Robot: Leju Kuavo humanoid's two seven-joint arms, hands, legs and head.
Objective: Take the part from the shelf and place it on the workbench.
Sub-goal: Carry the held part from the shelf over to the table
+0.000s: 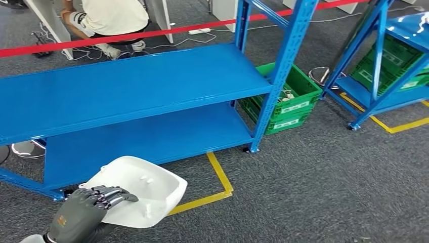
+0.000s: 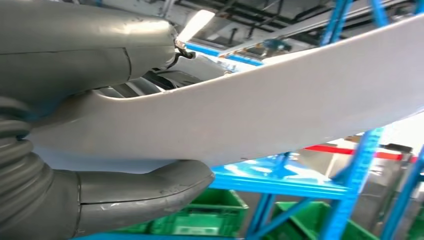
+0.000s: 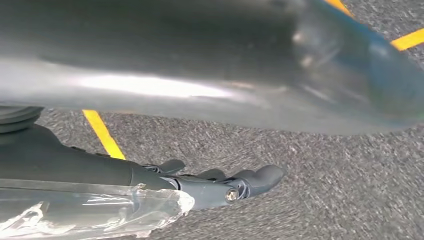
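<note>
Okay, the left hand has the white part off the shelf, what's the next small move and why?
Probably keep the grip and turn away from the shelf toward the workbench. The left hand holds the part above the floor, clear of the shelf, and no workbench is in view.

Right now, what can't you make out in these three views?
- Workbench: no view settles where it stands.
- Green crate contents, head view: too small, partly behind the blue shelf post.
- White part, left wrist view: ends cut off by the edges; left hand covers part of it.
- Right hand, right wrist view: fingers apart over the floor; a blurred grey surface covers the rest.
- Person, head view: cut off by the top edge.
</note>
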